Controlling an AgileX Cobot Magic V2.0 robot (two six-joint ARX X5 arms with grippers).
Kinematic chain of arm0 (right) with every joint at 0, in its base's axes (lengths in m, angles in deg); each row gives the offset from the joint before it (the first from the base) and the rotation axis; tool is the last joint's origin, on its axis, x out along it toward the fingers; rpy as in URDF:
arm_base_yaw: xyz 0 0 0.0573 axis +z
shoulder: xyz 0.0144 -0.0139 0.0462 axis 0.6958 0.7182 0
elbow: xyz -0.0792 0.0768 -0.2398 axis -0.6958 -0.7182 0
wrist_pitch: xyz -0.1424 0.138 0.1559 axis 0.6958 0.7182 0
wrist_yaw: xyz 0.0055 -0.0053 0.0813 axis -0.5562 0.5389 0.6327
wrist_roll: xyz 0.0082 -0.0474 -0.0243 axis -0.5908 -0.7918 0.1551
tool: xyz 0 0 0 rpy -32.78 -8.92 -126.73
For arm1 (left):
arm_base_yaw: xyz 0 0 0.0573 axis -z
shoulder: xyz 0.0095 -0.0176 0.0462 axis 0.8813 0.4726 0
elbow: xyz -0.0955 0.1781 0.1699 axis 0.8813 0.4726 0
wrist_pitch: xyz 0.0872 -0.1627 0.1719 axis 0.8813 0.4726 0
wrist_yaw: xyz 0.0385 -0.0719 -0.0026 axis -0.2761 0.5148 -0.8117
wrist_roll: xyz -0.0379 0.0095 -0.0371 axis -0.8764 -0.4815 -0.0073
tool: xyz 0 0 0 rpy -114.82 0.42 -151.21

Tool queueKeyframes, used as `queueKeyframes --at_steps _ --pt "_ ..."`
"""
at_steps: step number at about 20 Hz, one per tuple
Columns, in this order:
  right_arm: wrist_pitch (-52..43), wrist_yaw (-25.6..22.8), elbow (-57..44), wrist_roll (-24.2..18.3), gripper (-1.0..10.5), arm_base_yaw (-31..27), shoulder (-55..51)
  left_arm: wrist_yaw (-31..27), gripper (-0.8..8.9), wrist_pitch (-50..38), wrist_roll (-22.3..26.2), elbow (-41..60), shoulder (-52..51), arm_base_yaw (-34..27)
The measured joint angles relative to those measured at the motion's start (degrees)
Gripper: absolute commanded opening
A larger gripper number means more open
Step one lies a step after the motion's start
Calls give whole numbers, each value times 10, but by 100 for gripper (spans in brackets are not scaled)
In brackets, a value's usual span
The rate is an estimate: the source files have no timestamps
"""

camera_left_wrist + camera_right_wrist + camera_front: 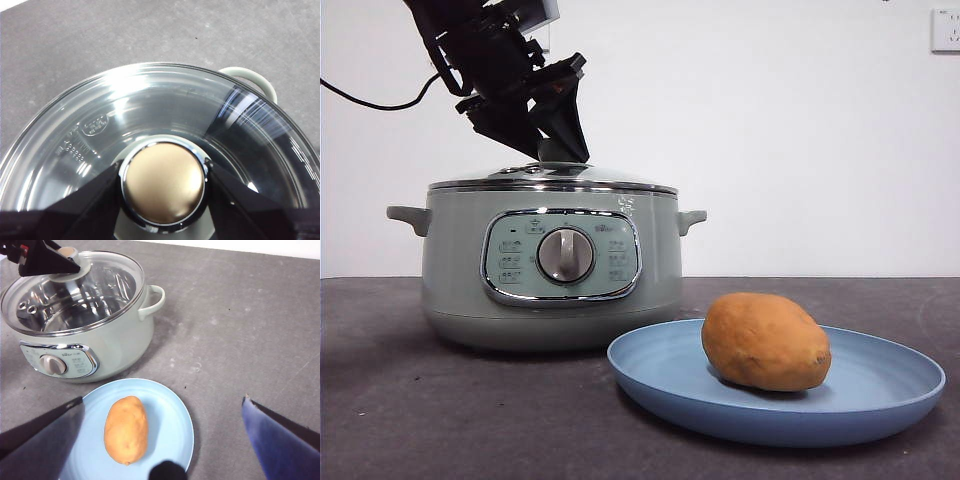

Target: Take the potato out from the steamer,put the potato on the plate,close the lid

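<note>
Left tool (162, 200) grips the lid (100, 125) knob; only the right wrist view shows the steamer (115, 340) empty.

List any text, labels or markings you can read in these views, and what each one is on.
None can be read.
Steamer control panel: small button labels around the dial, too small and blurred.
Lid glass: an embossed oval logo and a few rows of tiny characters, seen in the left wrist view, not legible.
Potato and plate: no markings.

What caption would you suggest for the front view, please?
Left gripper at the lid knob on the steamer; potato on the plate.
</note>
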Motion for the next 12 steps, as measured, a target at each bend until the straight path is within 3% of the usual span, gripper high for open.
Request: queueKeyframes --at_steps 7,12 --pt "0 0 0 0 630 0 0 0 574 21 0 -1 -19 2" --pt "0 36 0 0 627 0 0 0 565 83 1 -2 -119 2"
